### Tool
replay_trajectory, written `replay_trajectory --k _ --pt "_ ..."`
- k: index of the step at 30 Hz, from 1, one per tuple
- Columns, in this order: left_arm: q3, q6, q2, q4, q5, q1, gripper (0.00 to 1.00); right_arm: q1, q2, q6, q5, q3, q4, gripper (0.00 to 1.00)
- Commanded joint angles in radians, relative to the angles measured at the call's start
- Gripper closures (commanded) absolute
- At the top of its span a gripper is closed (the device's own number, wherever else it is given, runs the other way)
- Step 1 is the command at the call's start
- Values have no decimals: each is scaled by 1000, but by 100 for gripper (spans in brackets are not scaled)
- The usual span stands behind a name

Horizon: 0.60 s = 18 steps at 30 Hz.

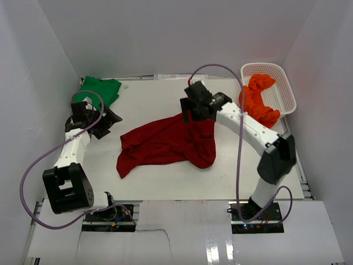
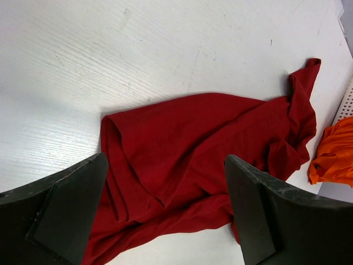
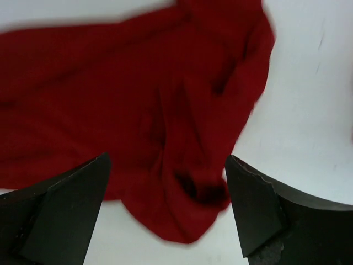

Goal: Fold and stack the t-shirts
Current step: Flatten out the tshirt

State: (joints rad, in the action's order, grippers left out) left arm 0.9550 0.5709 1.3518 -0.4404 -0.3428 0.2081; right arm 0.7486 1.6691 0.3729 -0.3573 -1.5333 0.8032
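Leftmost, the green t-shirt [image 1: 100, 89] lies already folded in the far left corner of the counter [image 1: 160, 185]. Just nearer than it hangs the left claw [image 2: 165, 176], its fingers spread wide and holding nothing; its wrist view looks across bare counter to the dark red t-shirt [image 1: 165, 143], which lies to the claw's right and apart from it. That shirt sprawls in the middle of the counter, with its long axis running from a narrow near-left end to a broader far-right end, where the cloth is bunched and doubled over into a lump. Directly over this right end is the right claw [image 3: 166, 163], also spread wide with nothing between its fingers, the rumpled red cloth showing below the gap, though that view is blurred. The right arm is thus plainly the nearer one, and I judge it best placed to pinch the bunched end and draw it out, while the left would have to reach rightward for the narrow end. Farthest right, the orange t-shirt [image 1: 258, 99] hangs over the rim of the white basket [image 1: 284, 83].
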Motion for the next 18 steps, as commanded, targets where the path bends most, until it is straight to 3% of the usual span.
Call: replay_trajectory --k 1,6,9,13,18 --pt "1 -25 -11 15 -25 7 2 -100 197 -159 -31 -232 -39 10" --pt "-1 -28 -2 22 -56 -54 2 -204 503 -241 18 -612 -39 7" --pt "4 -20 -3 22 -30 -87 2 -221 621 -313 28 -726 -62 3" --pt "13 -26 9 14 -9 -92 2 -222 656 -423 33 -674 -191 8" --pt "14 -28 26 12 -5 -90 2 -210 643 -534 37 -562 -323 6"
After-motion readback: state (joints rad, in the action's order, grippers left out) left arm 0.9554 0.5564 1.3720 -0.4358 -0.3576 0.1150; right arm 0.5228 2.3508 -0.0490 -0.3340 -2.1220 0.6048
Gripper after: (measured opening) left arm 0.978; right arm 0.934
